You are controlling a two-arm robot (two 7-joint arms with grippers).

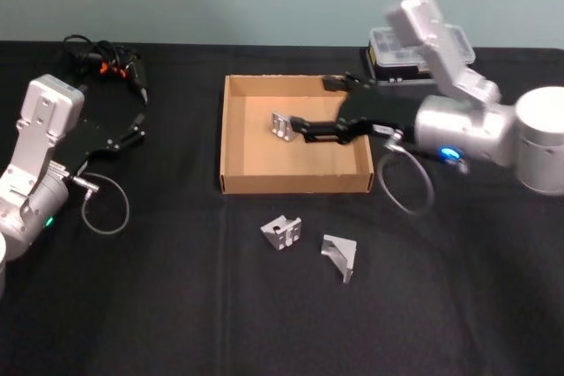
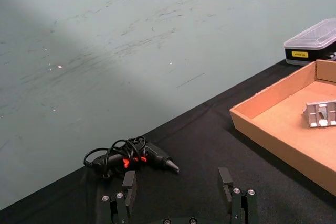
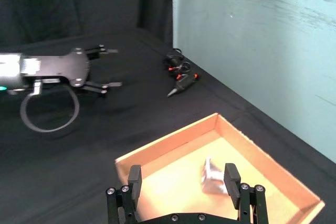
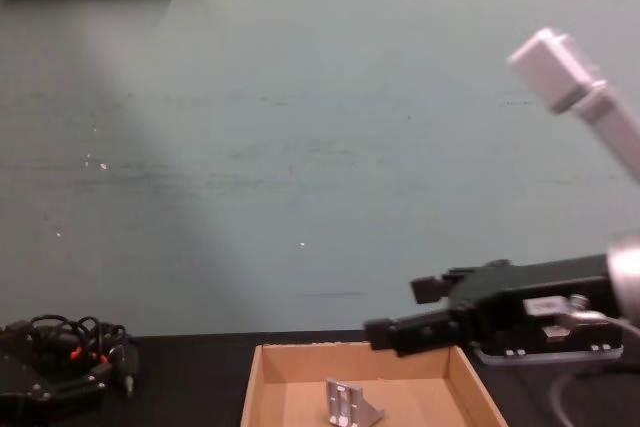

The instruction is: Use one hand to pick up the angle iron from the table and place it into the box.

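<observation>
The right gripper (image 1: 313, 108) is hovering with its jaws spread wide and gripping nothing, well above the floor of the box (image 1: 233, 129) and reaching in over the right wall. The angle iron (image 1: 282, 125) is lying free on the box floor near the middle, slightly toward the far wall and just beyond the fingertips, so the release is judged complete. To finish this step well, keep the jaws apart and raise the arm straight up until the fingers are clearing the wall before pulling away, so that nothing is catching the part or nudging the box. Two more angle irons (image 1: 281, 232) are lying on the table (image 1: 458, 305) near the box's front wall. The left gripper (image 1: 137, 132) is resting, jaws released, near the table's left edge.
</observation>
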